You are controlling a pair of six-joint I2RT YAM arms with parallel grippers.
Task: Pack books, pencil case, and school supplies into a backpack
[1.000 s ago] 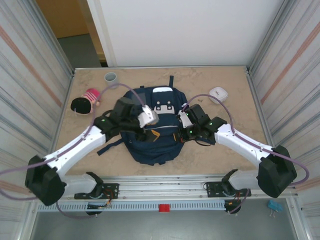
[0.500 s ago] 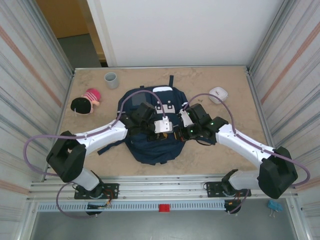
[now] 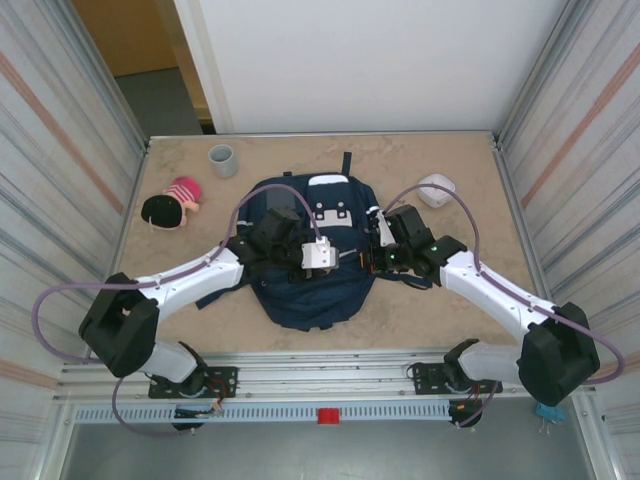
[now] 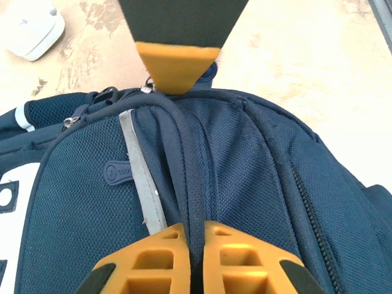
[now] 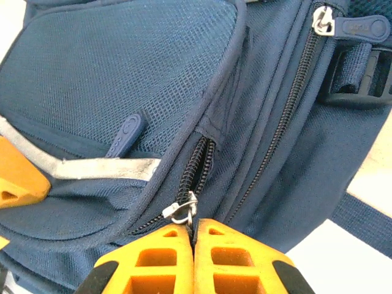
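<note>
Swinging in from the left over the last second, the left arm now lies across the backpack (image 3: 310,295), and the left gripper (image 4: 193,248) has closed. Its fingers pinch a piped ridge of the bag's front panel. The backpack lies flat at the middle of the table (image 3: 430,310), between the two arms. On the bag's right side, the right gripper (image 5: 193,239) is clamped on the zipper pull (image 5: 182,212). To do this step well, I judge, the left should hold the fabric taut and still. The right should draw the pull along the line of the teeth rather than upward, so the slider does not snag.
</note>
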